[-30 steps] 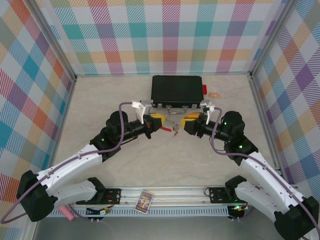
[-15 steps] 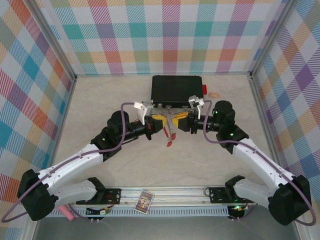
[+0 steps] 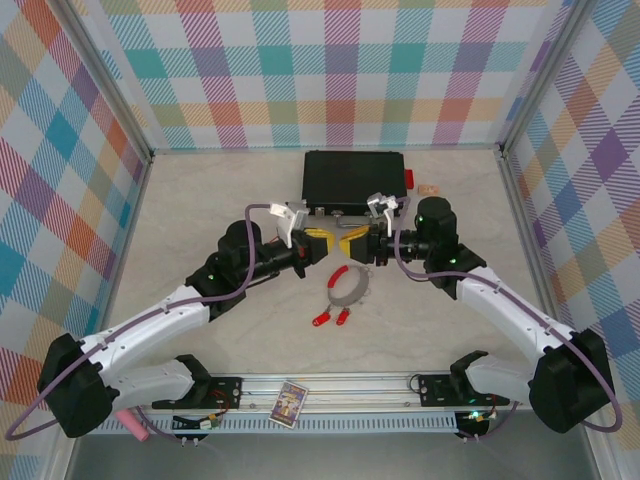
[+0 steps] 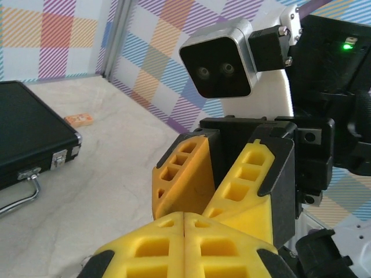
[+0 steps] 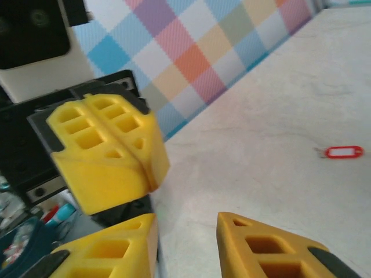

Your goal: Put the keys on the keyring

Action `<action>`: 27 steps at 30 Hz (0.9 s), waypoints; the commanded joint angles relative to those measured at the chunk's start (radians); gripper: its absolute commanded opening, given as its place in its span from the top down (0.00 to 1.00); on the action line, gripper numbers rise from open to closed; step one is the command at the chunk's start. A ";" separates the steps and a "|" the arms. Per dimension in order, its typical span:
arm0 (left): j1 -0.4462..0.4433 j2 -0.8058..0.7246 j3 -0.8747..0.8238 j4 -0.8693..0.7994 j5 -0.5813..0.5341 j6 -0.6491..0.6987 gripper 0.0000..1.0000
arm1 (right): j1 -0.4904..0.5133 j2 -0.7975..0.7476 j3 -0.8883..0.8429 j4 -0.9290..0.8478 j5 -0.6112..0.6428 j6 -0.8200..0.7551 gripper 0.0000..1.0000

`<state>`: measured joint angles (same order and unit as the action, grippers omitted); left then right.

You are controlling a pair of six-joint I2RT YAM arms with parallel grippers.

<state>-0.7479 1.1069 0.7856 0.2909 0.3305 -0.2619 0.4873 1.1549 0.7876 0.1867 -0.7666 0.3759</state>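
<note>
left pincer: closed, yellow fingers pressed flat together, nothing between them; raised above the worktop, just in front of the black case.
right pincer: partly open, a clear gap between its fingers, holding nothing; it faces the left pincer tip to tip, very close.
left wrist view: own fingers meet along a closed seam, with the right pincer's two fingers just beyond them, spread in a narrow v.
right wrist view: own fingers stand apart at the bottom edge, with the closed left pincer opposite.
keyring: lying flat on the worktop just near of both pincers, touched by neither; the red sleeve is on its upper-left arc.
keys: one key and a second key lie side by side on the worktop, just near of the keyring and joined to it.
red key tag: flat on the worktop; cannot tell which key it belongs to.
red block: at the case's right end.
</note>
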 commanded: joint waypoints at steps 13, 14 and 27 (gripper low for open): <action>0.027 0.060 -0.140 -0.090 -0.142 -0.057 0.70 | -0.009 -0.239 -0.240 -0.092 0.459 0.029 0.36; 0.027 0.071 -0.146 -0.088 -0.143 -0.065 0.69 | -0.011 -0.257 -0.250 -0.106 0.492 0.039 0.33; -0.171 0.418 0.088 -0.322 -0.225 0.115 0.65 | -0.075 -0.461 -0.364 -0.314 0.812 0.147 0.02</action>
<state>-0.8837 1.4796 0.7929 0.0628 0.1352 -0.2459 0.4297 0.7273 0.4366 -0.0647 -0.0429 0.4820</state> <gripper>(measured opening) 0.346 0.965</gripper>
